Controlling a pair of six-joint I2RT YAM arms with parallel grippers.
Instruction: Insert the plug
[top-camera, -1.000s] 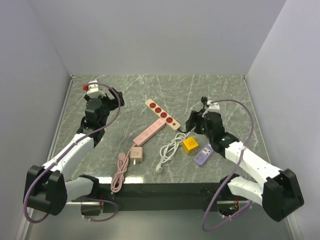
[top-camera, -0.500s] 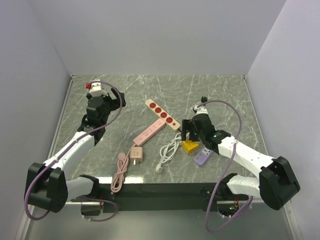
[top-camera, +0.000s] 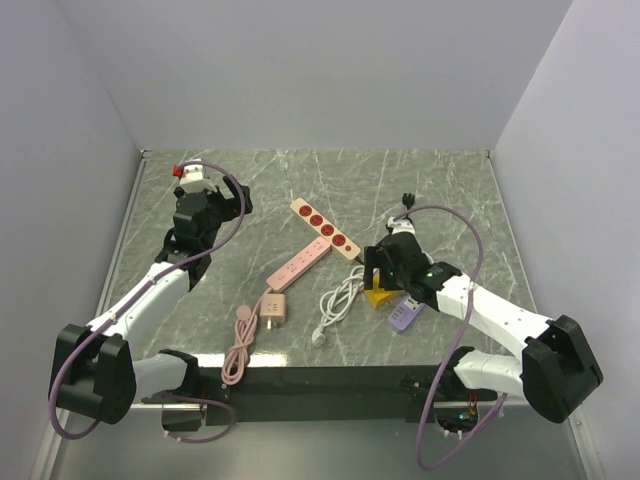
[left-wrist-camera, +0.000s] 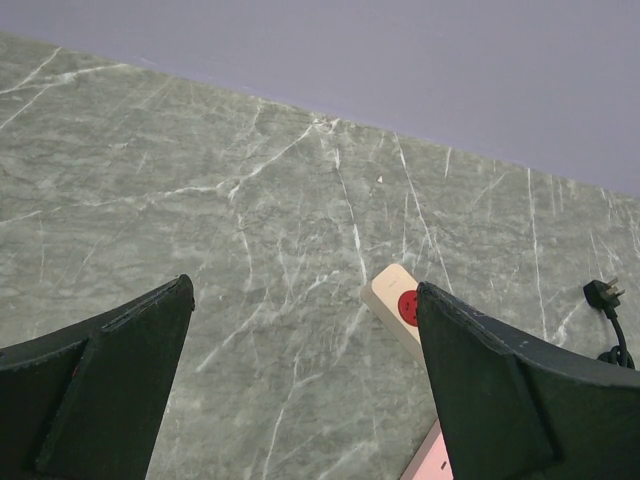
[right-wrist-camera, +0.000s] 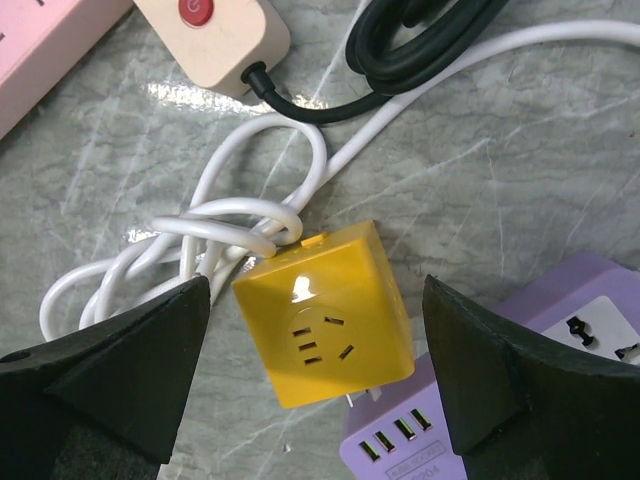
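**Q:** Where is the plug?

**A:** The yellow cube plug (right-wrist-camera: 325, 325) lies on the marble table (top-camera: 440, 190), toward the near right, with its socket face up. It is just beside the purple power strip (right-wrist-camera: 560, 330), and in the wrist view one corner overlaps that strip's edge. A white cable (right-wrist-camera: 230, 225) loops against its other side.

**Q:** And the right gripper?

**A:** The right gripper (right-wrist-camera: 317, 300) hangs over the plug with its jaws spread wide, one finger on each side, not gripping it.

**Q:** What is farther back?

**A:** A pink power strip (top-camera: 300, 265), then a beige power strip (top-camera: 325, 228) with red sockets, both lying diagonally mid-table. At the far left, the left gripper (left-wrist-camera: 305, 295) is raised over the marble, jaws wide and holding nothing.
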